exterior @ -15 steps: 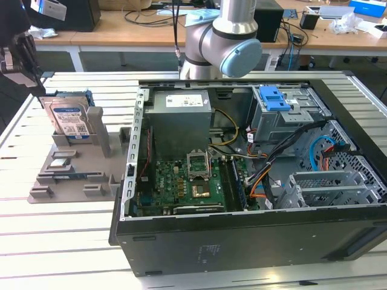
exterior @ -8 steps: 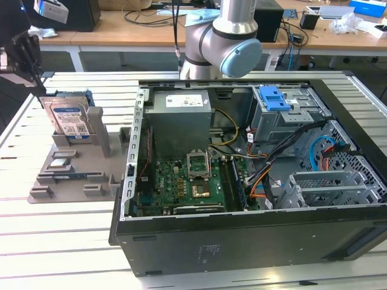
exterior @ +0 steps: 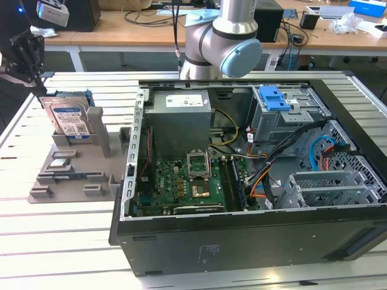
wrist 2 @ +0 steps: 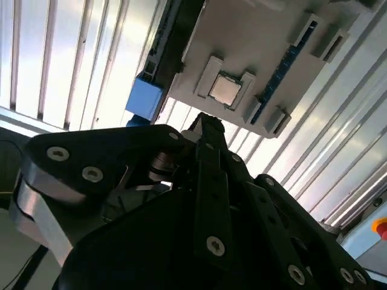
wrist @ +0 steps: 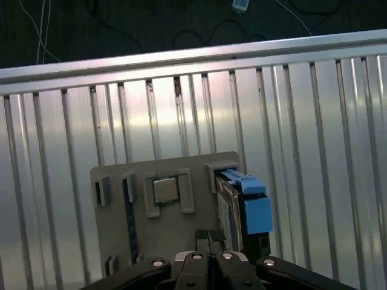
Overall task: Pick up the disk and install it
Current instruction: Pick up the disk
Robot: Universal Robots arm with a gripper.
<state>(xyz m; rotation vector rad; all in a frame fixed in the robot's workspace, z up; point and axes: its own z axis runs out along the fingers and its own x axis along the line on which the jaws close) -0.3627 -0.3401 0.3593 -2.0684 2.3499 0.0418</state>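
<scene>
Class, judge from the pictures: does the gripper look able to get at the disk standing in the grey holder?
Probably yes. The gripper hangs close over the disk, which stands upright in the grey holder with its upper edge bare and nothing between. Its fingers look shut, though.

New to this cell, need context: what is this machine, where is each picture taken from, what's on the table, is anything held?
It is one robot arm at a slatted metal table. The exterior view looks at the whole scene from off the arm; both wrist views ride on the arm and look past its gripper. On the table lie an open computer case and a grey holder tray. The disk stands upright in that tray. The gripper is shut, holds nothing, and hovers close by the disk.
</scene>
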